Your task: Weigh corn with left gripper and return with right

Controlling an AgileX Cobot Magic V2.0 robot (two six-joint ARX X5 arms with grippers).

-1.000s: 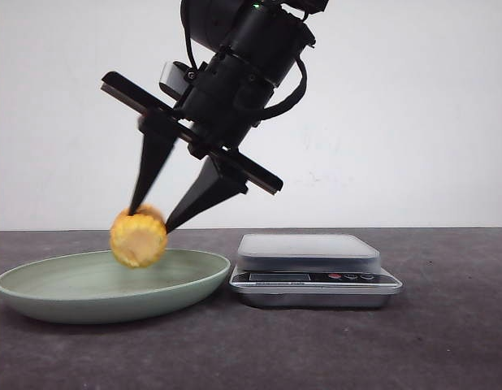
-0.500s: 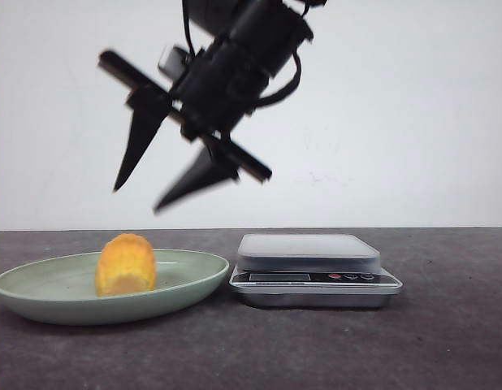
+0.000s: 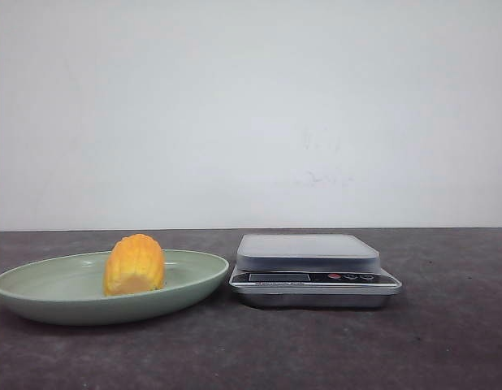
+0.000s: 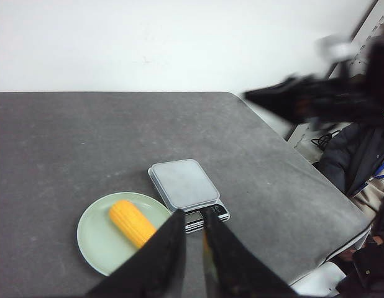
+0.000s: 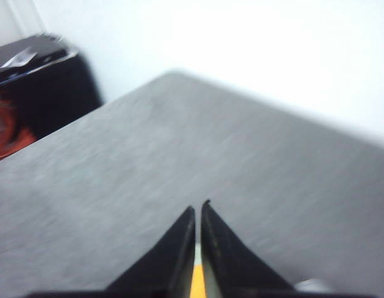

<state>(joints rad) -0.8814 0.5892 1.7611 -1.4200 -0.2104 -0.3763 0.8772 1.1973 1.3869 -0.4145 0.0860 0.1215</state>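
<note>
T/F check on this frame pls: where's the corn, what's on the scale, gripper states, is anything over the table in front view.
1. The corn lies in the green plate. True.
2. The scale has the corn on its platform. False: the platform is bare.
3. The plate sits on the left of the scale in the front view. True.
4. The left gripper holds the corn. False: its fingers are nearly together with nothing between them, high above the table.
5. An arm hangs over the plate in the front view. False: no arm shows there.
</note>
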